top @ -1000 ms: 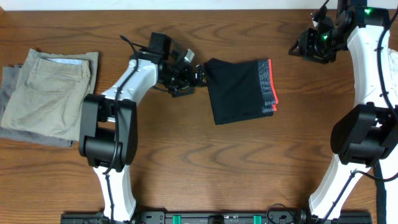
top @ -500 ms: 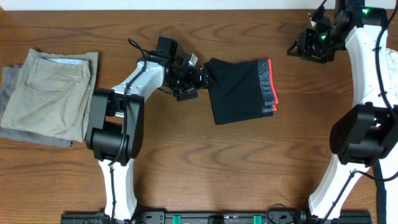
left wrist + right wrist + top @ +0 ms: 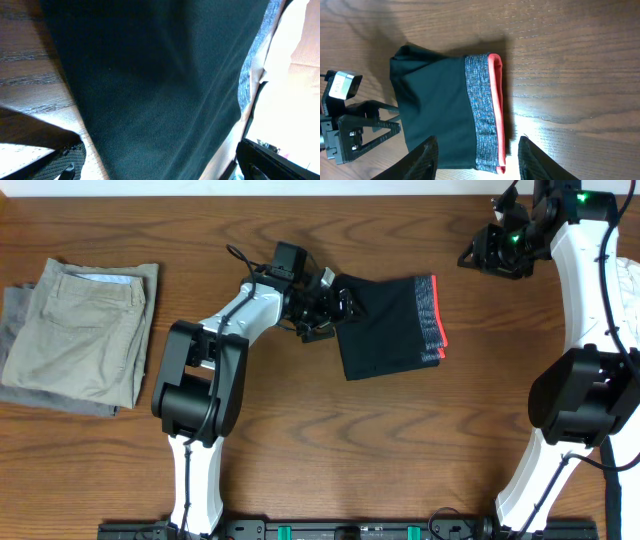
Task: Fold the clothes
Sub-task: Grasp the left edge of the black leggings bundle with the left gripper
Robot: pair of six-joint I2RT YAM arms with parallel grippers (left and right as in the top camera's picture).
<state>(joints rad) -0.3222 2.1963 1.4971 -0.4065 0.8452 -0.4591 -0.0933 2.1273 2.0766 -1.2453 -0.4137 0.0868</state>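
Your folded black pants (image 3: 390, 325) upper centre on the bench (image 3: 300, 440), your left hand (image 3: 338, 308) at their left edge, spread apart astride the fabric, your right hand (image 3: 475, 258) upper right, spread apart, empty

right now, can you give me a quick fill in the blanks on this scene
1. The pants have a grey waistband edged in ____.
2. The left gripper, at the pants' edge, is ____, not shut.
3. The trousers lie on the ____ side of the table.
4. The right gripper holds ____.

Missing words: red; open; far; nothing
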